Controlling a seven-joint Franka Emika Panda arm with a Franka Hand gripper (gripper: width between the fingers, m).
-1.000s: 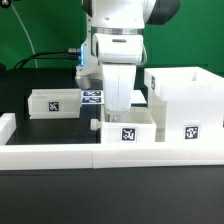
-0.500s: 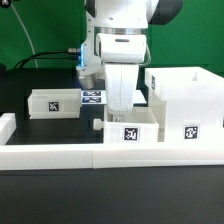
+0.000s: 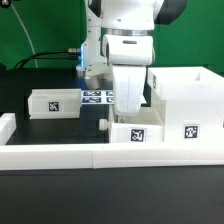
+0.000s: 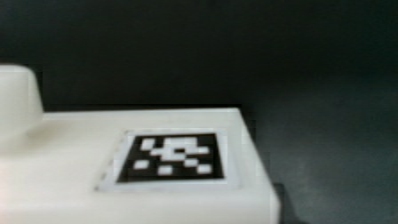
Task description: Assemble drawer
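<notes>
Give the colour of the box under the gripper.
The box is white, with a black-and-white tag; exterior view shows it best.

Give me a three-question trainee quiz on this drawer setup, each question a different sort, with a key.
1. True or false: the small box below the gripper stands at the exterior view's left of the big open case.
2. Which flat thing lies beside the left box? A marker board; B saw; C plate.
3. Fill in: the backdrop is ____.
Key: 1 true; 2 A; 3 green.
</notes>
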